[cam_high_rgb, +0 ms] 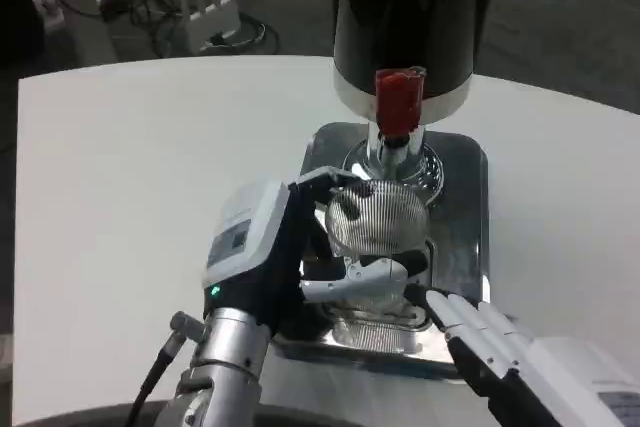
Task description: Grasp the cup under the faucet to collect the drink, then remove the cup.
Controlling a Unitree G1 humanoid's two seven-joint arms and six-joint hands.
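A clear ribbed cup point(376, 222) is held above the shiny metal drip tray point(462, 162), right below the dispenser's silver faucet point(392, 155) with its red tap handle point(398, 99). My left hand point(275, 247) wraps around the cup from the left, with fingers point(365, 272) curled across its front. My right hand point(490, 342) sits at the tray's near right corner, fingers stretched out toward the cup's base and holding nothing. The cup's lower part is hidden behind my left fingers.
The black drink dispenser point(412, 17) rises at the back of the tray. White table point(130, 177) spreads wide to the left. Beyond the far edge, a white router and cables lie on the floor.
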